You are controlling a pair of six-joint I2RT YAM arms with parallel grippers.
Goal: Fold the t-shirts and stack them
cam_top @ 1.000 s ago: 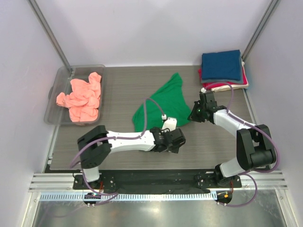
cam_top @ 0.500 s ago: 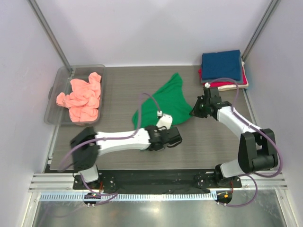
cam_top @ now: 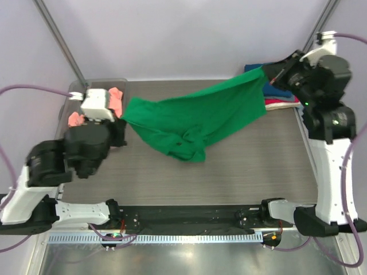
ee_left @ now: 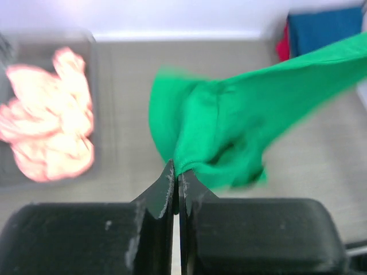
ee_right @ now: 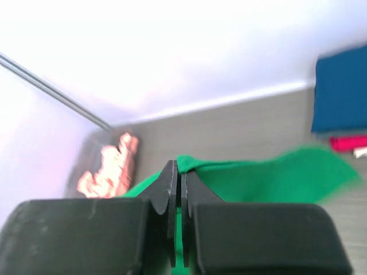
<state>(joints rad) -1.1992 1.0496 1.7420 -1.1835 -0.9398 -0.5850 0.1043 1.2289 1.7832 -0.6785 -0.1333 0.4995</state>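
L gripper (ee_left: 175, 172): jaws pinched tight on one edge of green tee (cam_top: 200, 114); held up above table (cam_top: 229, 172), just beside bin (cam_top: 106, 81).
R gripper (cam_top: 265, 72): jaws likewise closed, w/ green fabric nipped at the tips; raised at far R, in front of the folded stack in top view.
Green tee: off the table, stretched in air btwn both grippers; middle sags in a bunched fold hanging twd table centre. Whether lowest fold touches the table: can't tell.
Pink tee (cam_top: 114, 94): crumpled, inside clear bin at far L; mostly hidden behind L arm in top view.
Navy tee (ee_left: 324, 31): folded, top of stack, far-R corner of table.
Red tee (ee_left: 282, 46): folded, under navy, only edge showing.
Cream tee (ee_right: 360, 152): thin sliver only, at stack's edge by the red.
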